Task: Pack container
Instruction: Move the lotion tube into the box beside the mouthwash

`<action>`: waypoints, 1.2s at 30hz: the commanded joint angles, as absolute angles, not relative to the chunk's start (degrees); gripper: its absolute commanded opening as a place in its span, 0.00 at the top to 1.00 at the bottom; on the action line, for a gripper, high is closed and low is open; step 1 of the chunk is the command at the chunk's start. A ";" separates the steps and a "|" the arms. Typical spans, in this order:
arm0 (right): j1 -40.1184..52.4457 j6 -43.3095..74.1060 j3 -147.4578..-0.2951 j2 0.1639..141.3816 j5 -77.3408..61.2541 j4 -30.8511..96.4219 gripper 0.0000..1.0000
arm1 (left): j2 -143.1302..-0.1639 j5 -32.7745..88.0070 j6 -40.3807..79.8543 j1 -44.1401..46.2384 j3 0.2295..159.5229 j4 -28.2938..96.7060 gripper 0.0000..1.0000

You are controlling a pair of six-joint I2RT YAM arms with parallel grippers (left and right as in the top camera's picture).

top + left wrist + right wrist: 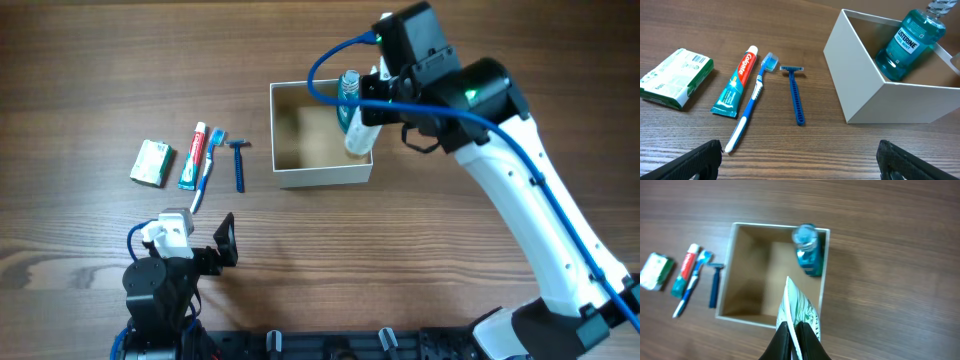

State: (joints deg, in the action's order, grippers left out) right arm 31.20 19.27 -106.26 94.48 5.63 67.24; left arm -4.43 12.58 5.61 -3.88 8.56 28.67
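The container [322, 178] is a square white box with a tan inside, at mid-table; it also shows in the left wrist view [875, 97] and the right wrist view [732, 250]. A teal mouthwash bottle [348, 88] stands in its far right corner [909, 42] [807, 255]. My right gripper [796, 339] is shut on a white tube with green print [799, 309], held above the box's right wall [358, 135]. My left gripper [800, 160] is open and empty, low near the front edge [205, 245].
Left of the box lie a green soap bar [152, 161] [675, 77], a toothpaste tube [193, 156] [736, 82], a toothbrush [207, 170] [752, 100] and a blue razor [239, 162] [796, 92]. The table is dark wood.
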 commanded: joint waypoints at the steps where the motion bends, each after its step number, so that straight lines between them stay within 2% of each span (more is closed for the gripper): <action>1: 33.30 21.23 -106.39 91.77 7.38 66.41 0.96 | -3.90 14.11 4.91 -4.29 8.14 28.69 0.00; 10: 33.54 22.65 -106.39 92.58 10.59 66.61 0.96 | -3.90 14.11 4.91 -4.29 8.14 28.71 0.00; 36: 33.52 24.16 -105.25 106.24 13.54 65.60 0.96 | -3.90 14.11 4.91 -4.29 8.14 28.71 0.00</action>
